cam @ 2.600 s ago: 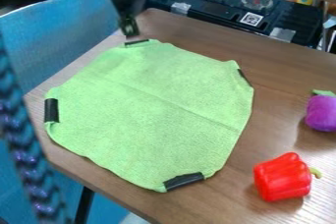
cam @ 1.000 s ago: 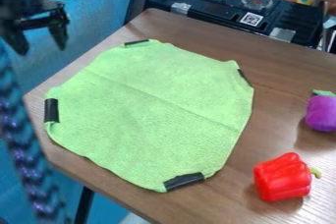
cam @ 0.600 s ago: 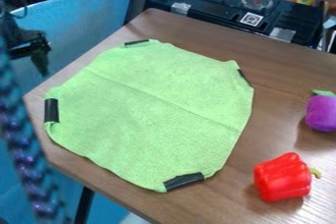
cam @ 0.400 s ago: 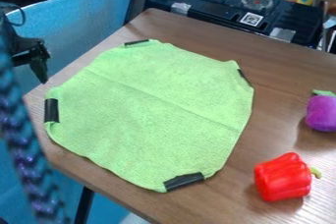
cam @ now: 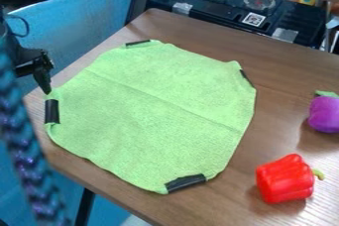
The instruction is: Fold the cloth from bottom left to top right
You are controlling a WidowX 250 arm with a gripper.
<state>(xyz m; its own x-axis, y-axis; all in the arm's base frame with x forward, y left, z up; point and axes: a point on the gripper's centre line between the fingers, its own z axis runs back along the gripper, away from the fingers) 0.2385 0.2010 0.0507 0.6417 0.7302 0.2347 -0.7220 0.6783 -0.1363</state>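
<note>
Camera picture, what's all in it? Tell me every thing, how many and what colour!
Cloth: 1, green, spread flat on the table
Black strips: 4, black, around the cloth's edge
Table: 1, brown, under the cloth
Toy pepper: 1, red, lower right
Toy vegetable: 1, purple, green top, right edge
Toy stove: 1, black, behind the table
Panel: 1, blue, upper left
Twisted strand: 1, blue-purple, left
Gripper: 1, black, by the cloth's left corner
</note>
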